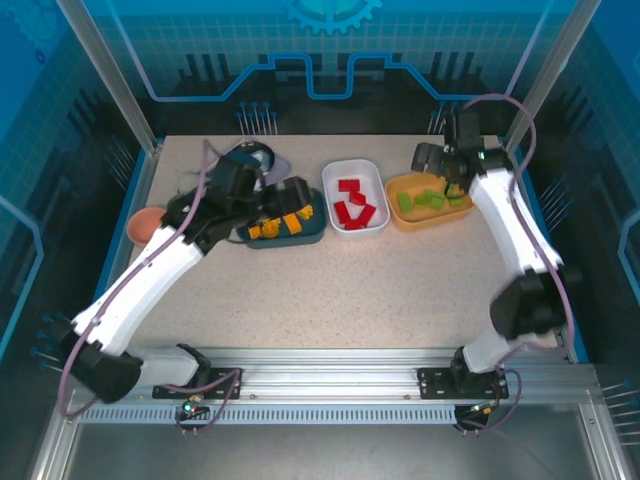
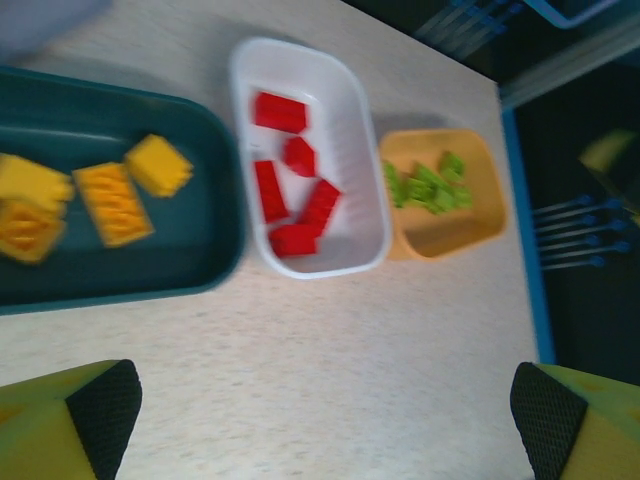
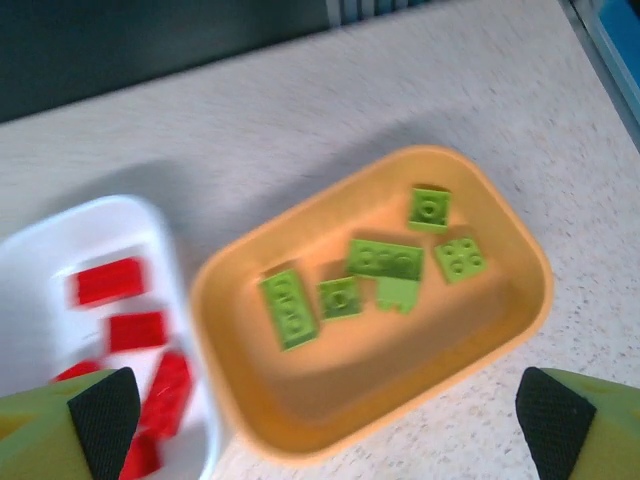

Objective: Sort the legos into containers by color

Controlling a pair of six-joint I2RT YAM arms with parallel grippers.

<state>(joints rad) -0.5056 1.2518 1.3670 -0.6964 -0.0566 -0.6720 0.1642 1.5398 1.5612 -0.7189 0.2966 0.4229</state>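
Blue-lit panels wall in a pale speckled worktop (image 1: 400, 290), and on it three shallow dishes stand in a row, near one another. The teal dish (image 2: 150, 250) holds the yellow-orange bricks (image 2: 113, 203), the white dish (image 2: 365, 150) holds the red bricks (image 2: 279, 111), and the yellow-orange dish (image 3: 330, 400) holds the green bricks (image 3: 385, 260). Every brick I can make out lies in a dish with others of its own colour, so the sort looks finished or close to it.

The left hand (image 2: 322, 415) hangs above the bare worktop in front of the teal and white dishes. Its fingers are spread wide with nothing between them. The right hand (image 3: 328, 415) hangs over the yellow-orange dish, equally wide and just as empty.

I judge the bricks to be light, hard and rigid, so a firm pinch would not hurt them. Their smooth plastic sides look slippery, though, and a squeeze that lands off-centre could flick one away. The surest hold would be across two flat opposite side walls, coming straight down, rather than on the studded top. Several green bricks lie flat and close together, and some reds overlap. Fingers would need room on both sides, or they would nudge a neighbouring brick. The dishes look light too, and might slide if bumped.
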